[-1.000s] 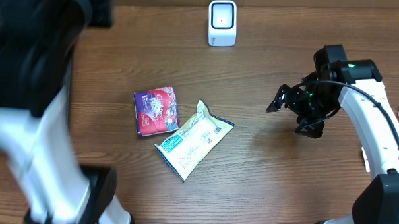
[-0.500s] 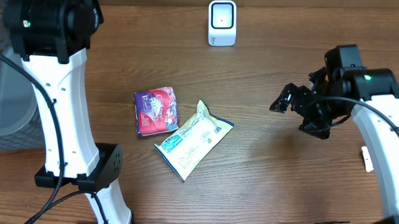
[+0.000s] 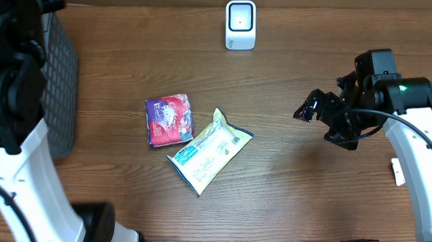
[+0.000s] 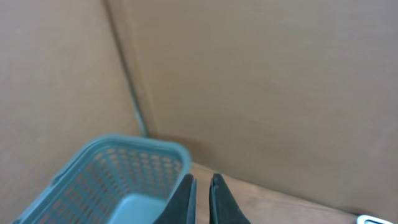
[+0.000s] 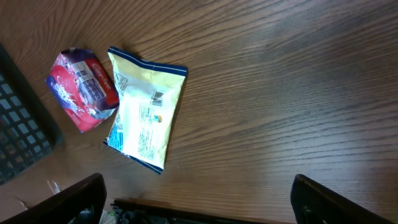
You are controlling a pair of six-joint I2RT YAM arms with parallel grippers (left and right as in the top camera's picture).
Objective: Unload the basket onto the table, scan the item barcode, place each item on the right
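Yellow packet (image 3: 208, 160) lies mid-table against the red packet (image 3: 169, 120) on its left, so the right gripper (image 3: 320, 128), spread wide and empty well to its right, should pinch its free near edge, leaving the barcode (image 5: 155, 96) uncovered for the far scanner (image 3: 240, 24); the left gripper (image 4: 201, 193) is closed, empty.

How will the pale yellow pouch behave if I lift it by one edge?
Probably floppy: the yellow pouch lies flat with crimped ends, so it would likely sag from a one-edge grip. It looks thin, so probably light. Its smooth film may be slippery, and a push could slide it into the red packet right beside it.
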